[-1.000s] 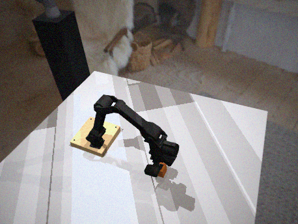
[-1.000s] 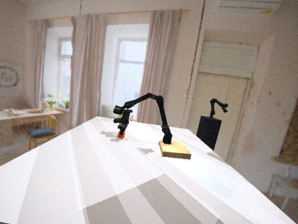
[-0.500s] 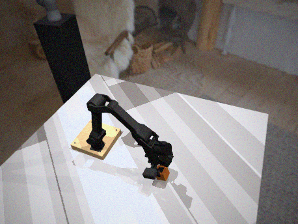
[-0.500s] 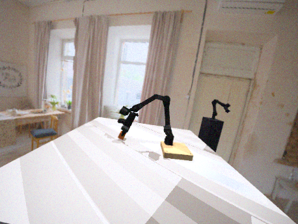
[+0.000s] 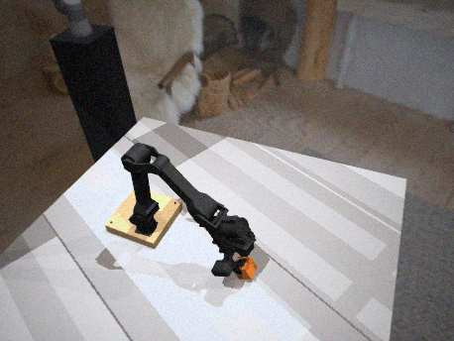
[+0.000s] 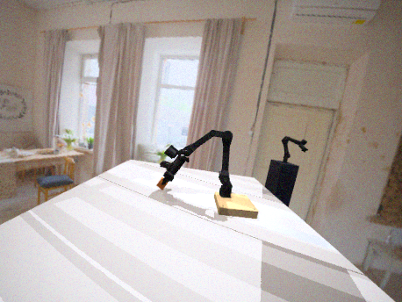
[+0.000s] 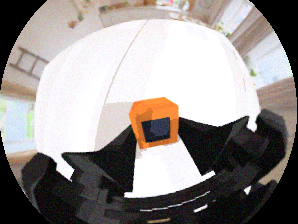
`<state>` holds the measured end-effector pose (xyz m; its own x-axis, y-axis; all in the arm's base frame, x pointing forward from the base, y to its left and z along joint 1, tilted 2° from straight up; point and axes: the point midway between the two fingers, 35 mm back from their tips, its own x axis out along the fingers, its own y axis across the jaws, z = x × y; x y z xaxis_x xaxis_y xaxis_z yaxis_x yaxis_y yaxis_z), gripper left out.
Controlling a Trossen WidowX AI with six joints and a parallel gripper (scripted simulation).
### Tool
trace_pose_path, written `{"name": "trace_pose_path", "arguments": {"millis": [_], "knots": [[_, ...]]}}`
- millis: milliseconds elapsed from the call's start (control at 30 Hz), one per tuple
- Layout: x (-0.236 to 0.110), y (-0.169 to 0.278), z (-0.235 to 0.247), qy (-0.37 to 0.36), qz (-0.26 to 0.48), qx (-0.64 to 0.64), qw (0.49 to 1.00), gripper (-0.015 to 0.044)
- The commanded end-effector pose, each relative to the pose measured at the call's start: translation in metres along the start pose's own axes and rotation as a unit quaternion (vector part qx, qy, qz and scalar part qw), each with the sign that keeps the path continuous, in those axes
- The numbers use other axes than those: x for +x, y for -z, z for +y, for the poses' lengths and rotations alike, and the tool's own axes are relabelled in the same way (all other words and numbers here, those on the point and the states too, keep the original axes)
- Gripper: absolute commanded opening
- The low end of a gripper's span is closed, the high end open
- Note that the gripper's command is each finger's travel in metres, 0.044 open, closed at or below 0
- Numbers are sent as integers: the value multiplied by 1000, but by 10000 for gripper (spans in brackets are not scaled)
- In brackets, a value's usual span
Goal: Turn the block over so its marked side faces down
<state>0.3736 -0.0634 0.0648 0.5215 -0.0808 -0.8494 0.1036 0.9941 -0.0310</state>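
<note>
The block point(image 5: 246, 268) point(image 6: 161, 181) point(image 7: 154, 123) is a small orange cube with a dark blue marked square on one face. In the wrist view that marked face points toward the camera. My gripper point(image 5: 234, 268) point(image 6: 165, 180) point(image 7: 153, 121) is shut on the block, with a black finger on each side of it. The arm reaches out and down from its base, and the block hangs tilted just above the striped white and grey table point(image 5: 307, 218) point(image 6: 132, 237). Its underside is hidden.
The arm stands on a tan wooden base plate point(image 5: 119, 220) point(image 6: 239, 205) near the table's left side. A black pedestal point(image 5: 94, 79) point(image 6: 281, 177) stands beyond the table's far corner. The table edge point(image 5: 402, 238) runs along the right.
</note>
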Motion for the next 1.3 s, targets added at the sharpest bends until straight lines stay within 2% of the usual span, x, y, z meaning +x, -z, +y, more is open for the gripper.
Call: {"name": "trace_pose_path", "arguments": {"millis": [0,567,1067,1267], "knots": [[0,-3,0,-1,-16,-2,1000,0],[31,1,0,-2,-148,0,989,0],[26,14,0,-2,-261,-2,965,0],[25,15,0,-2,-268,-2,963,0]]}}
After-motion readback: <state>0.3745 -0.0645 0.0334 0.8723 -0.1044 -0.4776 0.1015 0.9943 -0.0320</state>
